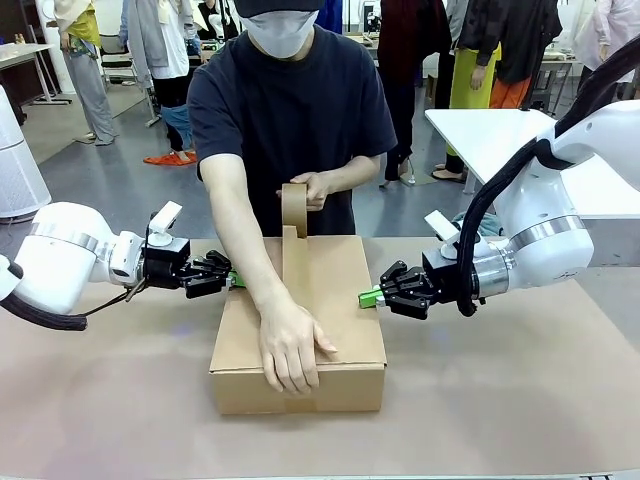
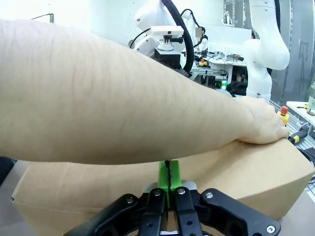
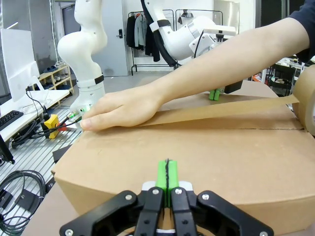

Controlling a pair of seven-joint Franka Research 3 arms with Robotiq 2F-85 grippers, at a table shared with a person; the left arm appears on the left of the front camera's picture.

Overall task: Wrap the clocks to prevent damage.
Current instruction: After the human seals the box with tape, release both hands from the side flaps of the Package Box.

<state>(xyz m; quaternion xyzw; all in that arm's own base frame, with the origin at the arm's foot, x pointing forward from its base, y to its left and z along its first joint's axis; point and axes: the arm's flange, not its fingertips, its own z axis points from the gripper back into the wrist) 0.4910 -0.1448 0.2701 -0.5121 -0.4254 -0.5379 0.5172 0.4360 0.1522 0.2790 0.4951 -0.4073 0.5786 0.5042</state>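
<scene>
Either side of the box, my closed left fingers and closed right fingers braced it for taping; steadiness seemed needed next.

Brown-covered table underneath. Beyond it, white table at right and white cylinder, perhaps an air purifier, at far left. Bystanders standing farther back. Coiled cables on the floor, clothes rack near the wall.

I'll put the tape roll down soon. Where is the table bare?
Bare: table between box and near edge, also its near right corner. Crowded: box sides, at left gripper and right gripper; hand on the top.
</scene>
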